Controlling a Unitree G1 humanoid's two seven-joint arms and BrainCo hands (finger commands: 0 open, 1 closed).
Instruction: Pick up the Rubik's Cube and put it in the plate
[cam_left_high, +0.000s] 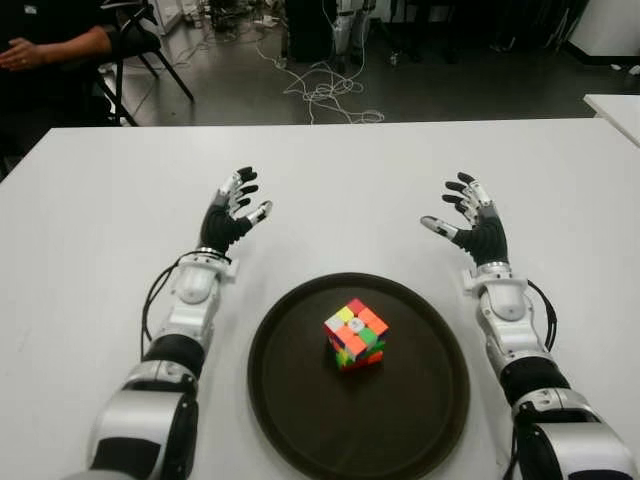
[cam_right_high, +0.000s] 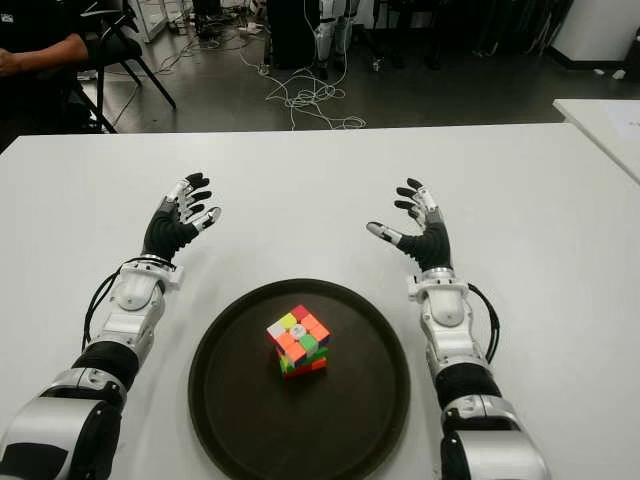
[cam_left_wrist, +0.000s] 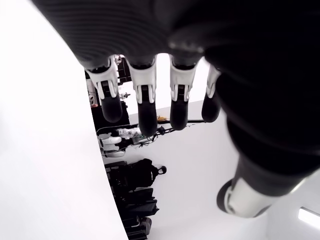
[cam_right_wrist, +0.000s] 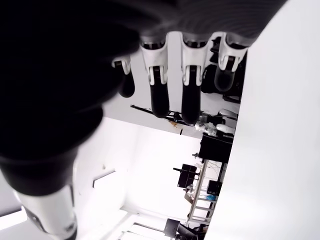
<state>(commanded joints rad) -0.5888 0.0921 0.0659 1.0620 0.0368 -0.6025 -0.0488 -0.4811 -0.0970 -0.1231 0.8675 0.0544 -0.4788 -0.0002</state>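
Our Rubik's Cube (cam_left_high: 356, 334) sits inside the dark round plate (cam_left_high: 290, 400) on the white tabletop (cam_left_high: 90, 200), flat on one face and near the plate's middle, so we judge the placement done. Our left hand (cam_left_high: 232, 213) shows beyond the plate on its left side, our right hand (cam_left_high: 473, 222) beyond it on the right; both have fingers spread and palms turned inward, holding nothing, and both stand well apart from the cube. A person's arm (cam_left_high: 60, 47) is visible at a chair past the far edge, with cables (cam_left_high: 325, 90) strewn on the floor. What could go wrong now, we think, is a careless retreat: a forearm sweeping inward could clip the plate's rim and tumble the cube back out.
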